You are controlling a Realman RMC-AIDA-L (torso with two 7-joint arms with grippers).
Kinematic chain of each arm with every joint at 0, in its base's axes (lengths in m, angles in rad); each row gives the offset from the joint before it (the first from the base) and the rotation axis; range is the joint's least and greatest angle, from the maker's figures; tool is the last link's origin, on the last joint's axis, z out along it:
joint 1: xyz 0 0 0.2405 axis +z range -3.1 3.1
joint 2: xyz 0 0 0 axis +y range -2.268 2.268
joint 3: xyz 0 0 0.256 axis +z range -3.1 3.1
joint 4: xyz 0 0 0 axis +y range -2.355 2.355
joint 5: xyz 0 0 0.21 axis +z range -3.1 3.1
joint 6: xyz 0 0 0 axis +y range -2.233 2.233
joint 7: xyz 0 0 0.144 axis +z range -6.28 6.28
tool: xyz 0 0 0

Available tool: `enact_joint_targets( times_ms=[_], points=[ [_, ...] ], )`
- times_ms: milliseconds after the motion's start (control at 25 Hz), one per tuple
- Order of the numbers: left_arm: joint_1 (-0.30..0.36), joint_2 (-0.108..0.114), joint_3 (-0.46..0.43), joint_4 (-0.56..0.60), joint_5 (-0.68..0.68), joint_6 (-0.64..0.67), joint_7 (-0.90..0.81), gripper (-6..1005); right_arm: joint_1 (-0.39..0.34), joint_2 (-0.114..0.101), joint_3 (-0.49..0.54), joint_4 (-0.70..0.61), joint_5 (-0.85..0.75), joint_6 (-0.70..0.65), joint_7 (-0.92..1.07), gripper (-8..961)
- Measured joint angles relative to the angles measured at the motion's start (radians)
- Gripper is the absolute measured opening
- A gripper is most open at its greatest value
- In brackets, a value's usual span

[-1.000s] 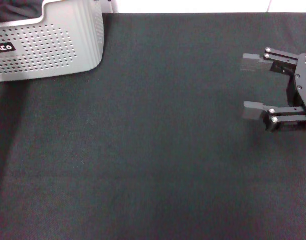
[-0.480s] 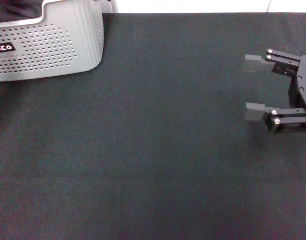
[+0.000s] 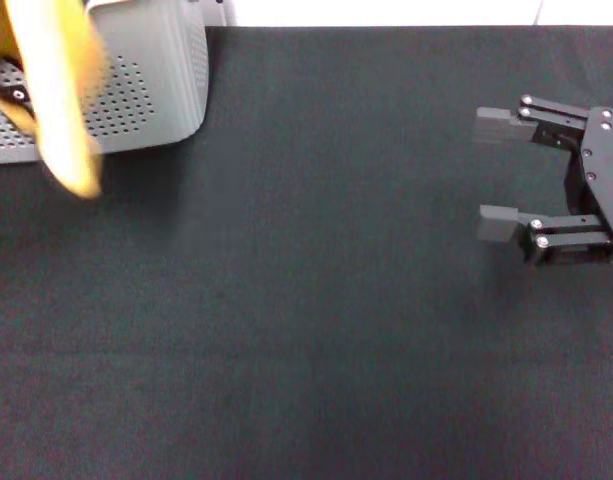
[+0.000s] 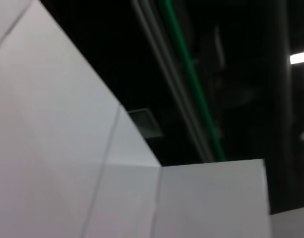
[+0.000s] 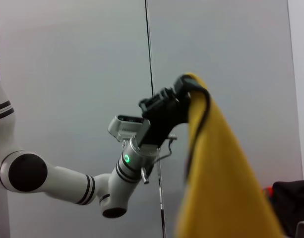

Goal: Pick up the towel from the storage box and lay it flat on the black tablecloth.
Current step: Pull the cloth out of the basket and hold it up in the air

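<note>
Towel (image 3: 56, 100): now lifted clear of storage box (image 3: 151, 85), pinched by left gripper (image 5: 184, 94); right gripper (image 3: 506, 175) fingers spread, idle. Laying pending.

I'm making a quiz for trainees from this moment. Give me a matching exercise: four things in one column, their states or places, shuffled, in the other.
Things:
1. towel
2. box
3. right tool
4. tablecloth

States:
A. open, holding nothing, over the cloth's right side
B. hanging from the left tool
C. spread flat, nothing laid on its middle
D. standing at the far left corner

Pairs: 1-B, 2-D, 3-A, 4-C
</note>
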Motion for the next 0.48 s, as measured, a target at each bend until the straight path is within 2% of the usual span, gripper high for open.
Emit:
enact_joint_targets(
  times_ms=[200,480],
  points=[
    [-0.022,0.0,0.01,0.067,-0.008,0.022,-0.107,38,0.018,0.001,-0.002,0.019,0.02,-0.003,-0.016,856],
    [-0.039,-0.016,0.011,0.053,-0.009,0.023,-0.12,40,0.044,0.002,-0.036,0.026,0.082,-0.038,-0.036,855]
  ],
)
